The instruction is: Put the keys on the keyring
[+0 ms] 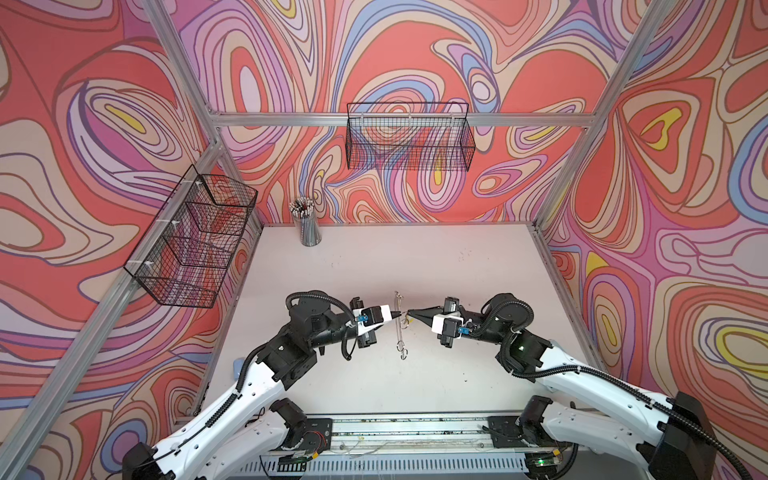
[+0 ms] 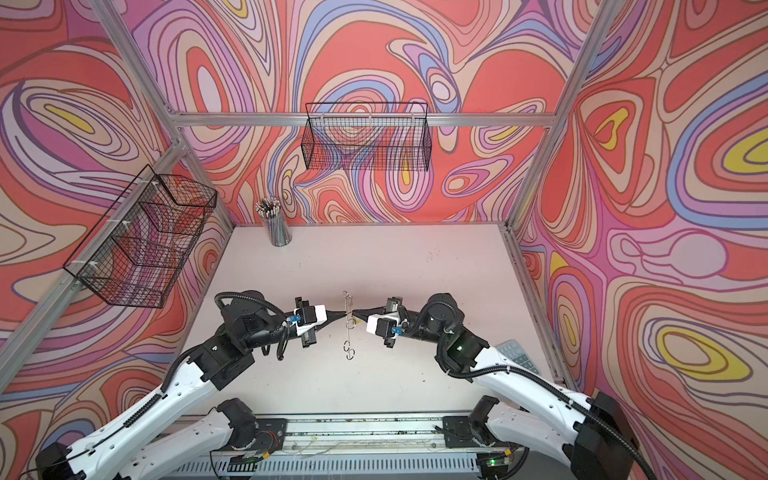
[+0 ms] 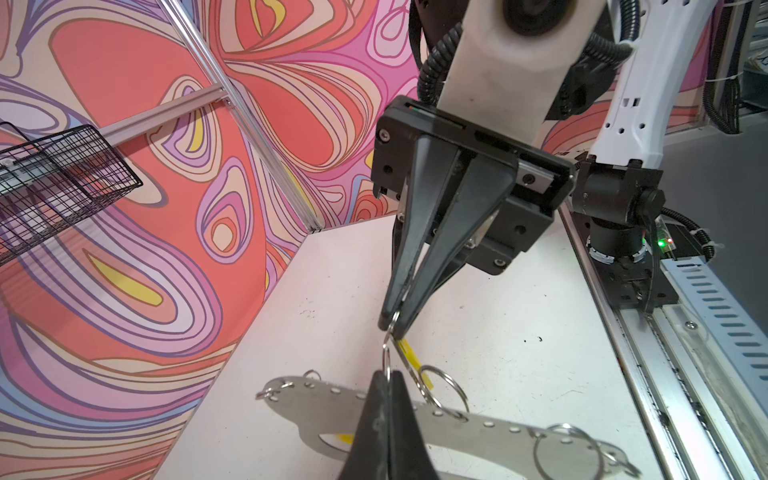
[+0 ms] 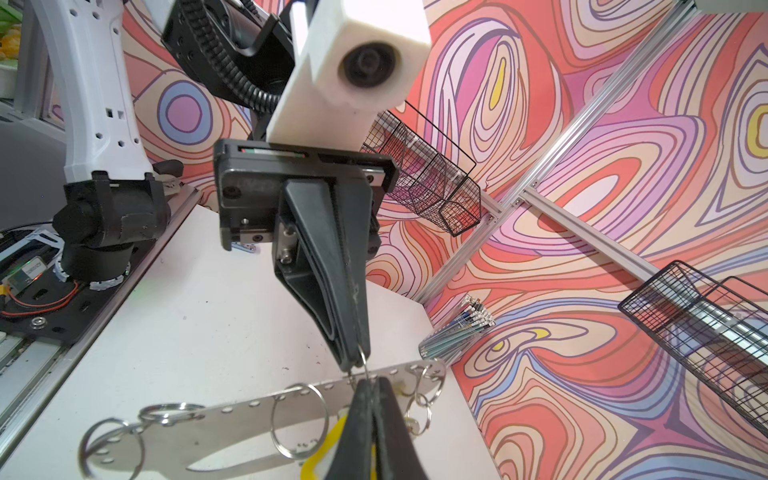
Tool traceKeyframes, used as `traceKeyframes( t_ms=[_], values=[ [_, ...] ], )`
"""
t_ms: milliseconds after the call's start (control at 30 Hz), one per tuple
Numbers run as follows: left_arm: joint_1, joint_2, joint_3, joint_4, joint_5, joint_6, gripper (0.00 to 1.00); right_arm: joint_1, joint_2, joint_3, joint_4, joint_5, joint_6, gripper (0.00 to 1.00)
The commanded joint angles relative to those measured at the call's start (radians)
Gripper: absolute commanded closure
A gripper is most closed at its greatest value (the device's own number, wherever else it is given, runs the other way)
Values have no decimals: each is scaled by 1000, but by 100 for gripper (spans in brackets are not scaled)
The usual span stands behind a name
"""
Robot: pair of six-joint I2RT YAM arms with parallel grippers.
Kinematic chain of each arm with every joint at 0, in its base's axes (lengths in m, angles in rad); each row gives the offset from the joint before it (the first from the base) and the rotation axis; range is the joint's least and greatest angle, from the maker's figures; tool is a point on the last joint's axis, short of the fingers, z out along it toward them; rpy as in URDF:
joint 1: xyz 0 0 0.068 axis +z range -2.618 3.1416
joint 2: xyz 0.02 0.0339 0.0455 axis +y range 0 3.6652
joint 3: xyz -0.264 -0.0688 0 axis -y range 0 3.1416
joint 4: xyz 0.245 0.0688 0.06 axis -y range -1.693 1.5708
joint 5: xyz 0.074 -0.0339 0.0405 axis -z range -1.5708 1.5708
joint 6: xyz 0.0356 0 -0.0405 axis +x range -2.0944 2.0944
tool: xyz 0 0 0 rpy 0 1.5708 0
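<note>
1. Currently, keyring (image 1: 400,332): stands on edge over the middle of the table (image 1: 457,374), between both grippers.
2. Left gripper (image 1: 397,314): fingers pressed together, pinching a wire ring (image 3: 387,353) at the plate's edge.
3. Right gripper (image 1: 411,312): fingers pinching that same ring from the opposite side.
4. Keys: blades not clearly seen; one yellow tag (image 3: 409,359) hangs just beside the pinched ring.
5. Status: threading appears under way. Whether either key is fully on cannot be told.
</note>
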Motion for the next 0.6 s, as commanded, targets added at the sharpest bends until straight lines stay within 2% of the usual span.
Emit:
traceKeyframes(
  t_ms=[0,400,567],
  values=[
    [3,0,36,11,25,-7,100,4,1,-4,9,-20,-12,100],
    [9,-14,24,37,6,-24,100,5,-4,-10,5,-13,-19,100],
    [9,1,35,23,36,-24,100,5,-4,-8,7,-12,-17,100]
  ],
)
